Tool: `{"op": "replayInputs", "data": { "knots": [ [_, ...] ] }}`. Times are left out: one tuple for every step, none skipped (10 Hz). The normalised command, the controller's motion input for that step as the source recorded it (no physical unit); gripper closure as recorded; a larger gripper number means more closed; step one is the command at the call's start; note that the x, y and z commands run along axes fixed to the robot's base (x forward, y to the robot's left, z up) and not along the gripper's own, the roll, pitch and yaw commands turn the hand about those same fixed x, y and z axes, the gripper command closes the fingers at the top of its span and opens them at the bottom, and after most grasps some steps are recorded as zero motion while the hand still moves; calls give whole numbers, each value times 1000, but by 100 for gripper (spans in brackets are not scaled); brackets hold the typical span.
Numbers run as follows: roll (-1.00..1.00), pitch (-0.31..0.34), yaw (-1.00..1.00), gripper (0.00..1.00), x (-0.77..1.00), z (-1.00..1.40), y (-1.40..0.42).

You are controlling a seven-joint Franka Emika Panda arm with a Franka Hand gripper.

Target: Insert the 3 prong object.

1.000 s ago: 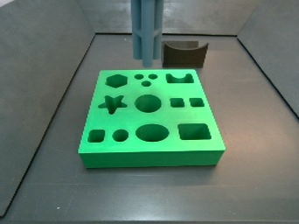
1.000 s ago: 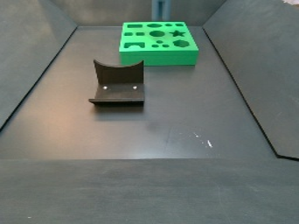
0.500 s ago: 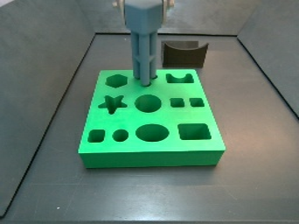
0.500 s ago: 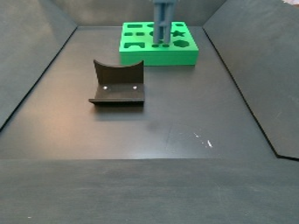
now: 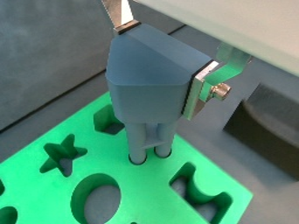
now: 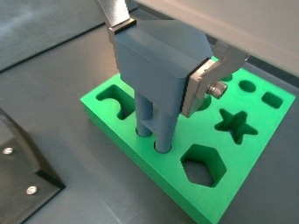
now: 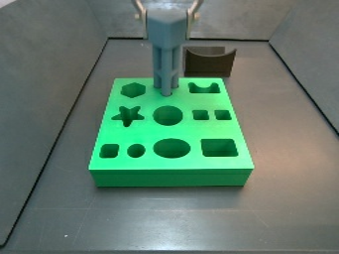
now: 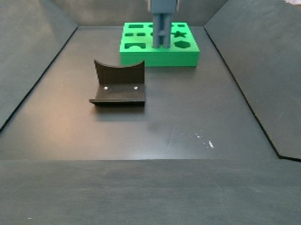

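Three prongs of the 3 prong object (image 5: 149, 83), pinched in our tool (image 5: 163, 52) over the green block (image 7: 169, 139) near the bench's far edge, should go down vertical into the holes.

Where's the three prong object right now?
The 3 prong object stands upright, held in the end effector, its prongs entering small holes in the green block's back row, between hexagon and notched holes.
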Motion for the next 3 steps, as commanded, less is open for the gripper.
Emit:
{"op": "replayInputs", "data": {
  "knots": [
    [-256, -61, -94, 100, 91, -600, 57],
    [-276, -120, -57, 100, 0, -260, 194],
    [0, 0, 0, 100, 0, 0, 0]
  ]
}}
